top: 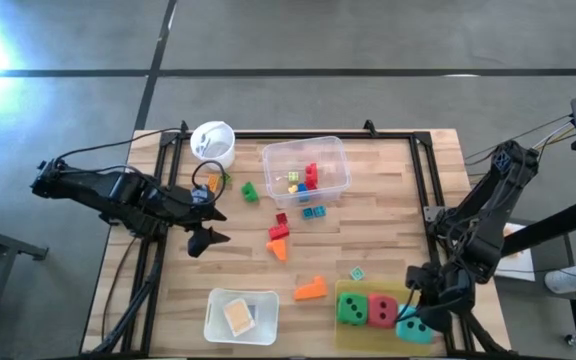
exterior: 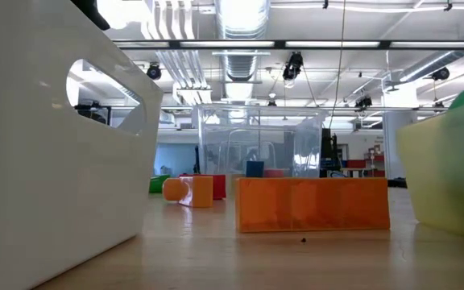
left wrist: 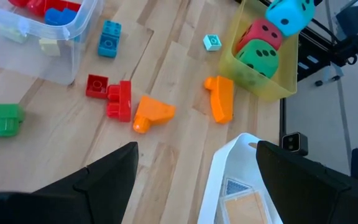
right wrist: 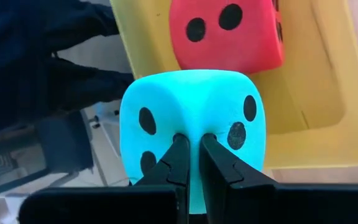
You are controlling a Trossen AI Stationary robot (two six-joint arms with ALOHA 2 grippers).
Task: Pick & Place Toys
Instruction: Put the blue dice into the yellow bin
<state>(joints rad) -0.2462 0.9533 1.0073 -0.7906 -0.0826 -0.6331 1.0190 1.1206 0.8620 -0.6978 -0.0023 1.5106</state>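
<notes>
1. My right gripper (right wrist: 190, 144) is pinched into the soft face of the teal die (right wrist: 191, 124); the fingers look almost together, so I take it that they have only a fold of the foam.
2. The die hangs at the near right corner of the table, over the outer edge of the yellow tray (top: 353, 335), part above the tray and part beyond its rim.
3. The red die (top: 381, 310) and green die (top: 350, 309) sit side by side in that tray, the red one just beside the teal.
4. To do this step well I would move slowly and keep the wrist level, since so small a bite could slip if the die swings or brushes the red die.
5. I would lift clear of the tray wall before travelling sideways.
6. My left gripper (left wrist: 194, 165) hovers with its fingers wide apart and nothing between them, over the wood near the orange blocks (left wrist: 153, 113), by the white container (left wrist: 241, 180).
7. The clear tub (top: 306, 170) with several blocks stands at the middle of the table's far edge, well apart from the held die.
</notes>
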